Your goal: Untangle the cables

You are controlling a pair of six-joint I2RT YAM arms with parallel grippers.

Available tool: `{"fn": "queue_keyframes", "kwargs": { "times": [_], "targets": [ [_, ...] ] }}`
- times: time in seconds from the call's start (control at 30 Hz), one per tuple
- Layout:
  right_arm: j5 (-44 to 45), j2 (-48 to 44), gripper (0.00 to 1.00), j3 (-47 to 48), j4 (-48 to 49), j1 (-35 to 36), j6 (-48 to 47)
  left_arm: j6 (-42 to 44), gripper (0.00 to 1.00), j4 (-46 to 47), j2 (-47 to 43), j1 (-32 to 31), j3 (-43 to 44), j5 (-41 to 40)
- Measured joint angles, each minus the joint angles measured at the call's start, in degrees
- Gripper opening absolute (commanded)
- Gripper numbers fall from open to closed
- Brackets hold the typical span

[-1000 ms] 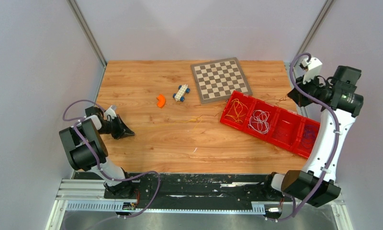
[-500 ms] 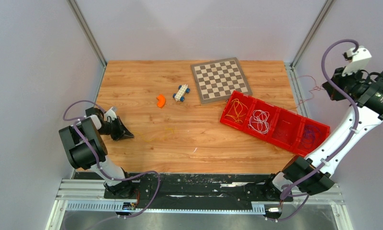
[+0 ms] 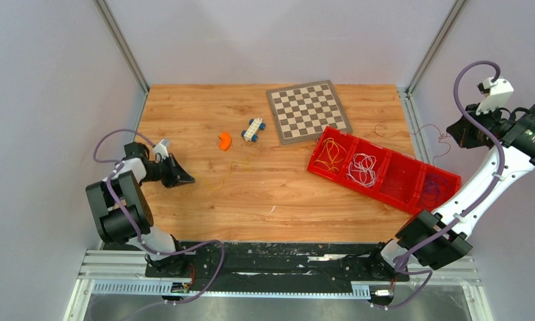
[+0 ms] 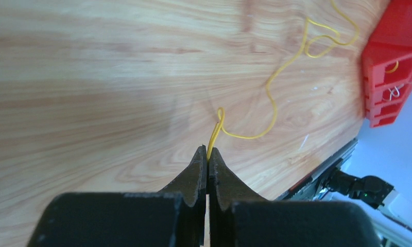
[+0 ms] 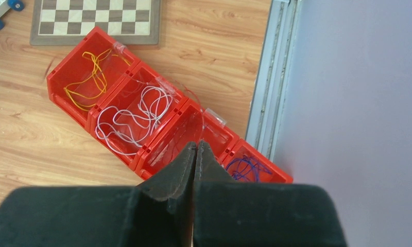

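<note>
Well left of the red tray [image 3: 316,157], the left gripper [image 4: 208,152] is pinched shut on one end of a yellow wire [image 4: 270,98], which trails loose across the table [image 3: 184,107] toward the tray. Right of the tray, beyond the table edge and raised, the right gripper [image 5: 195,146] has its fingers together, seemingly clamped on a thin red wire [image 3: 441,138]. The two wires look separated, so the untangling pull seems nearly done. Next, each wire needs carrying to the tray compartment matching its colour.
</note>
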Motion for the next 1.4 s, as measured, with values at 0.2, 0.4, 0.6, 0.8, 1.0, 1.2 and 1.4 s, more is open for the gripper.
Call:
{"fn": "queue_keyframes", "kwargs": {
  "times": [0.2,0.4,0.6,0.8,1.0,1.2,1.4],
  "targets": [
    [0.5,-1.3,0.0,-5.6,-0.6,0.0,-1.4,-2.6,0.0,4.1,-8.2,-9.4,0.0,2.1],
    [4.4,-2.4,0.0,-10.2,0.2,0.0,-2.6,-5.1,0.0,6.7,-8.1,-14.2,0.0,2.7],
    [10.4,-3.2,0.0,-14.6,2.3,0.0,-3.8,-6.8,0.0,7.7,-6.7,-14.3,0.0,2.4],
    [14.8,-4.8,0.0,-15.8,6.1,0.0,-4.9,-7.5,0.0,9.1,-6.4,-14.4,0.0,2.1],
    [15.6,-5.0,0.0,-17.6,10.2,0.7,-4.7,-8.2,0.0,10.3,-5.5,-14.6,0.0,1.7],
    [19.7,-4.9,0.0,-26.0,18.4,7.3,-2.6,-8.3,0.0,10.6,-4.1,-14.9,0.1,0.3],
    [25.7,-1.7,0.0,-28.4,25.3,14.8,1.1,-8.3,0.0,10.2,-2.6,-14.9,1.6,-0.9]
  ]
}}
